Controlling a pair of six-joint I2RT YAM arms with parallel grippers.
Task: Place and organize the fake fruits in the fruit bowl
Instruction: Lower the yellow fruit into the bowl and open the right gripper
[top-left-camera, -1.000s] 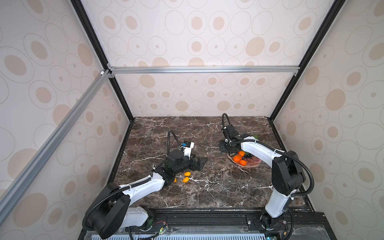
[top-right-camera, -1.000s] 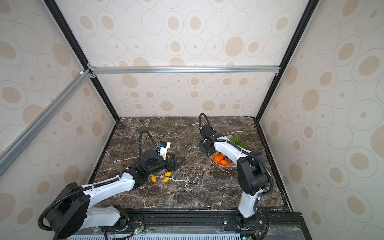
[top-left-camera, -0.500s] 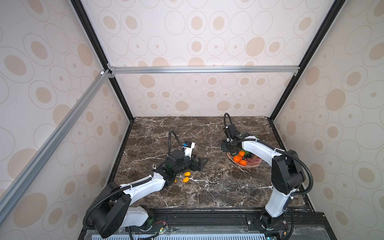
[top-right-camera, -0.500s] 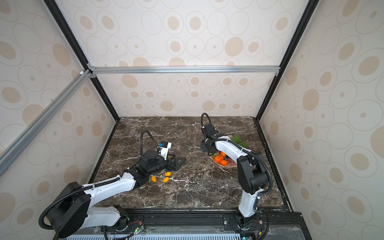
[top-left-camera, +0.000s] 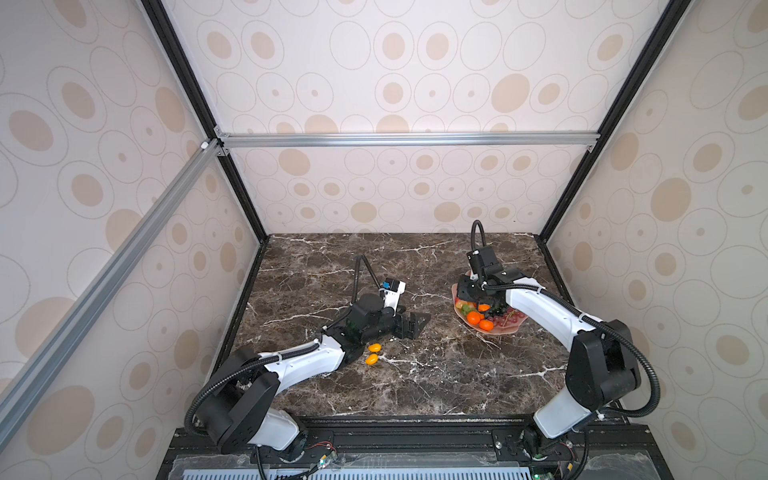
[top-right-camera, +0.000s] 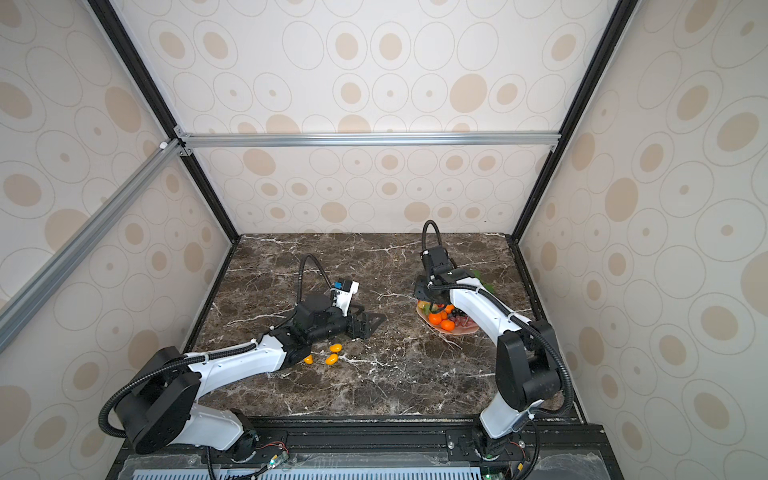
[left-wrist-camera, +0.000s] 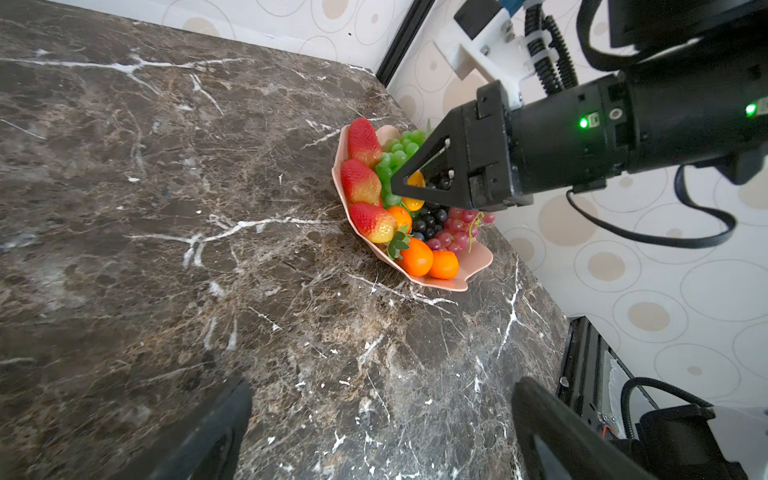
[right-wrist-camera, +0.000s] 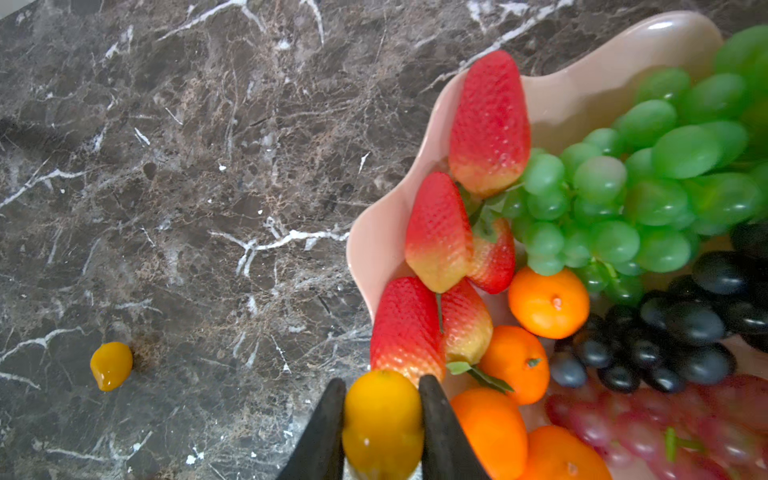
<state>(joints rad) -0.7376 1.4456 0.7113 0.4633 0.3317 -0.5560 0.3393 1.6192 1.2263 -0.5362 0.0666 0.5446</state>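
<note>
The right gripper (right-wrist-camera: 381, 388), jaws narrowly apart, pinches one yellow-orange oval fruit (right-wrist-camera: 382, 428) over the fruit bowl (right-wrist-camera: 374, 249), which sits near the table's (top-right-camera: 395, 386) right edge holding five strawberries (right-wrist-camera: 490, 124), four oranges (right-wrist-camera: 548, 303) and three grape bunches (right-wrist-camera: 648, 187). Four more ovals (top-right-camera: 335, 348) lie left of the table's middle. The left gripper (top-left-camera: 411, 326) gapes fully open, holding nothing

- My right gripper (right-wrist-camera: 380, 399) is black; the oval fruit (right-wrist-camera: 382, 432) between my fingers (right-wrist-camera: 322, 432) is yellow-orange.
- Just past my fingertips, the strawberries (right-wrist-camera: 490, 124) are red fading to yellow and the oranges (right-wrist-camera: 548, 303) are bright orange.
- Beyond those lie green grapes (right-wrist-camera: 648, 183), black grapes (right-wrist-camera: 685, 328) and purplish-red grapes (right-wrist-camera: 648, 432).
- The fruit bowl (right-wrist-camera: 370, 253) is pale pink.
- The table (right-wrist-camera: 187, 187) is dark brown marble with white veins.
</note>
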